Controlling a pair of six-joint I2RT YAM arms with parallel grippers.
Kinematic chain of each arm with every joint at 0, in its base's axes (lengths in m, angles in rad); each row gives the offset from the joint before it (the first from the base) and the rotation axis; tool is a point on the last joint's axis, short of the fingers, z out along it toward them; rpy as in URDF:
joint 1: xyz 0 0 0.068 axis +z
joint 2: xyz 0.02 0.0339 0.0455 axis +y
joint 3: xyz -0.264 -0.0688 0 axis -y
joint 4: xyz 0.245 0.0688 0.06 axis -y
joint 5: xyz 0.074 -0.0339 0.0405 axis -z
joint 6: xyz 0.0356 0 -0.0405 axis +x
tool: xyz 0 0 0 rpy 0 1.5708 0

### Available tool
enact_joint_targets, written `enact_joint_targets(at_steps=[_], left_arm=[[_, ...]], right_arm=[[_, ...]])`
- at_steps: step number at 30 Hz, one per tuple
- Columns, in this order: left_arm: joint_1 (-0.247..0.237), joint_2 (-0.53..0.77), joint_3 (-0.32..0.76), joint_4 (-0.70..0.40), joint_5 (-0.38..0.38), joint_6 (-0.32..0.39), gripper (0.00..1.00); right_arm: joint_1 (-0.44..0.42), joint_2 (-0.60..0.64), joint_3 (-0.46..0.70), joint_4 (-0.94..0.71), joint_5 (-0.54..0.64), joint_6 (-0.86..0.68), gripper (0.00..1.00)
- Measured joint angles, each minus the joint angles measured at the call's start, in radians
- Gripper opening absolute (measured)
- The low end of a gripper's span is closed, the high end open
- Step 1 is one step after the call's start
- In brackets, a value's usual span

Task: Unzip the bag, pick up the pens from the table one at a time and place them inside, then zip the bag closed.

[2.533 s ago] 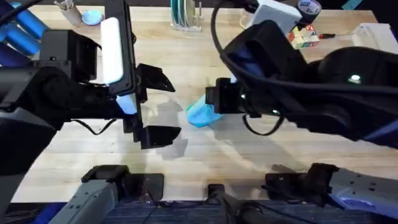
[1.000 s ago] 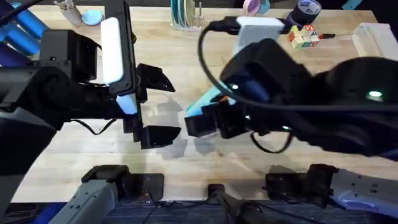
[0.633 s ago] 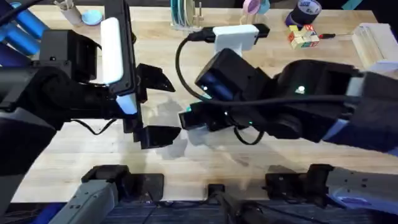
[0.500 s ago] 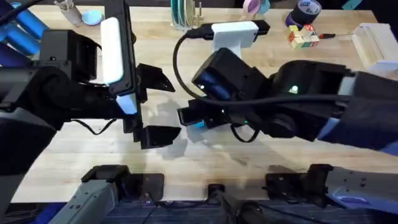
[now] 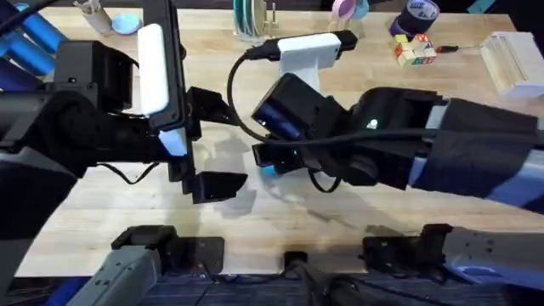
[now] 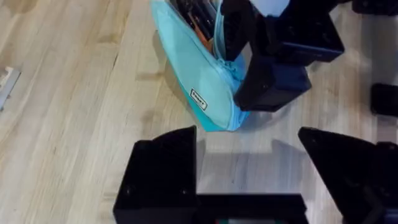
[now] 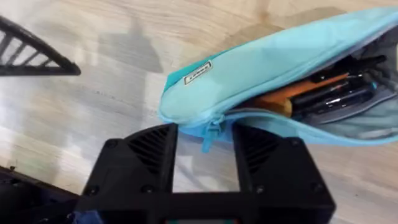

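The light-turquoise bag [image 7: 261, 68] lies on the table [image 5: 340, 223] with its zipper open. Several pens [image 7: 323, 92], one of them orange, lie inside it, and the left wrist view shows these pens [image 6: 198, 18] through the opening. My right gripper [image 7: 205, 155] is open at the bag's end, with the zipper pull [image 7: 211, 132] hanging between its fingers. From overhead, the right gripper [image 5: 262, 163] covers most of the bag [image 5: 269, 171]. My left gripper [image 5: 214, 144] hovers open and empty just left of the bag [image 6: 193, 81]; its wrist view shows the left gripper [image 6: 249, 171] short of the bag's end.
Along the back edge stand a dish rack [image 5: 252, 21], tape rolls [image 5: 421, 12], a coloured cube block [image 5: 414, 49], a small red-and-black tool [image 5: 446, 48] and a clear box [image 5: 512, 55]. Blue cylinders [image 5: 38, 38] sit at the back left. Bare wood lies in front of the bag.
My right arm swung left and down over the bag, bringing its gripper to the bag's near-left end and covering most of it from overhead. The left arm stayed still.
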State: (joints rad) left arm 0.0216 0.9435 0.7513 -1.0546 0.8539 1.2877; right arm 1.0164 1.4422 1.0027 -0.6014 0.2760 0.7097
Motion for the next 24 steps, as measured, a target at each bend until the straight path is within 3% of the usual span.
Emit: enact_joint_targets(at_steps=[14, 19, 24], left_arm=[[0.000, 0.000, 0.000, 0.000, 0.000, 0.000, 0.993], [0.000, 0.000, 0.000, 0.000, 0.000, 0.000, 0.993], [0.000, 0.000, 0.000, 0.000, 0.000, 0.000, 0.993]], right_arm=[[0.000, 0.000, 0.000, -0.005, 0.023, -0.001, 0.128], [0.000, 0.000, 0.000, -0.005, 0.028, -0.004, 0.056], [0.000, 0.000, 0.000, -0.005, 0.031, -0.004, 0.054]])
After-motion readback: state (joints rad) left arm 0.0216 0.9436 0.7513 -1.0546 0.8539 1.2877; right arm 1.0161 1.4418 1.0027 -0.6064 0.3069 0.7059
